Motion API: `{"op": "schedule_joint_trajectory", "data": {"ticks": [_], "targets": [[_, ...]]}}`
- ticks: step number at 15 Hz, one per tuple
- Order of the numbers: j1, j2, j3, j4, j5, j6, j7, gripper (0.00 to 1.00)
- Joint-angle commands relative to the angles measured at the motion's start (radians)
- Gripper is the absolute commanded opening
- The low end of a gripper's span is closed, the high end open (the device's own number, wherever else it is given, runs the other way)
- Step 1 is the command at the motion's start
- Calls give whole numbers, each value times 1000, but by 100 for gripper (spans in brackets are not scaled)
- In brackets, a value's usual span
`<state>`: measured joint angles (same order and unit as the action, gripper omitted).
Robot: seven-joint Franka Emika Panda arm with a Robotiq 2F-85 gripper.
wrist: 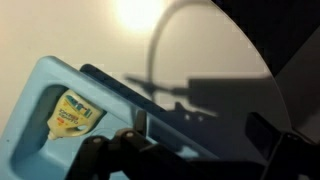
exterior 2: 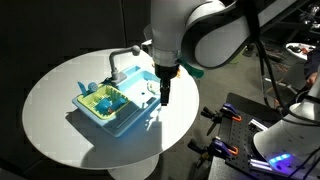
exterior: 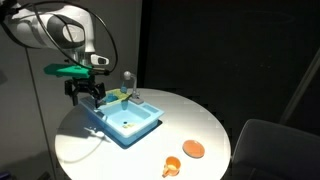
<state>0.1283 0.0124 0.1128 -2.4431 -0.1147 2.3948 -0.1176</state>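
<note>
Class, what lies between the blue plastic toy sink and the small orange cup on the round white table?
Only bare white tabletop separates sink and cup, shown in an exterior view.

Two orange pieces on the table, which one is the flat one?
The orange plate: a low disc lying flat on the tabletop. The orange cup near it stands taller. Both sit apart from the blue toy sink.

This is looking like a robotics lab, not a home. A black backdrop (exterior: 200, 40) is closing off the upper part of both exterior views. A white robot arm (exterior 2: 200, 30) is hanging over a round white counter (exterior 2: 60, 100). Cables (exterior 2: 268, 70) are trailing down the right edge, and clamped gear with glowing blue lights (exterior 2: 268, 160) is sitting at lower right. A blue toy sink (exterior: 125, 122) is sitting on the counter.
</note>
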Motion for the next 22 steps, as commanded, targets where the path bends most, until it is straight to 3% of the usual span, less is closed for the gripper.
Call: {"op": "schedule_joint_trajectory", "data": {"ticks": [1,8,16,17,22], "targets": [[15,60,24,40,57,28,-52,100],[32,168,59,164,67,30,-75,100],[48,226,71,364,64,-90,-29,100],[47,200,70,293,51,-34,-39,100],[48,215,69,338,51,-64,-38,100]]}}
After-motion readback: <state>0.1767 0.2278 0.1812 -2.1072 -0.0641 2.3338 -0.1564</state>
